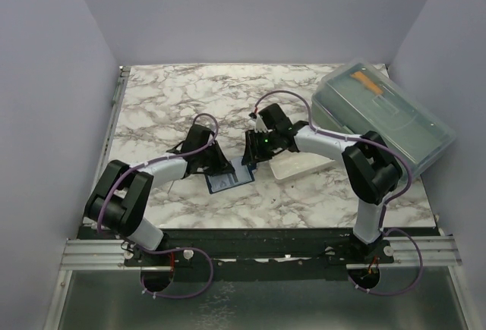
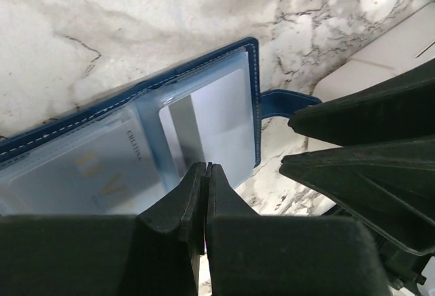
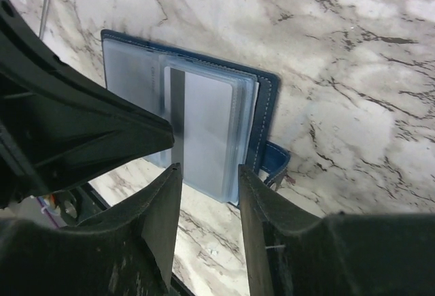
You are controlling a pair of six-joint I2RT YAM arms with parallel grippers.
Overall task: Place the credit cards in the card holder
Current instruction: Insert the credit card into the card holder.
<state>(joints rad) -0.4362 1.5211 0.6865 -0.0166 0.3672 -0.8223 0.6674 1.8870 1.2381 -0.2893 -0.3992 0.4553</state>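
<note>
Left wrist shows left fingers (image 2: 182,204) clenched, right fingers (image 3: 160,214) parted over card holder (image 2: 253,92), white tray (image 2: 387,58) beside.

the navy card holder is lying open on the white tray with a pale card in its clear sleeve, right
Not quite. The card holder lies open on the marble table, beside the white tray rather than on it, as the top external view shows. The rest holds: a pale card sits in its clear sleeve.
</note>
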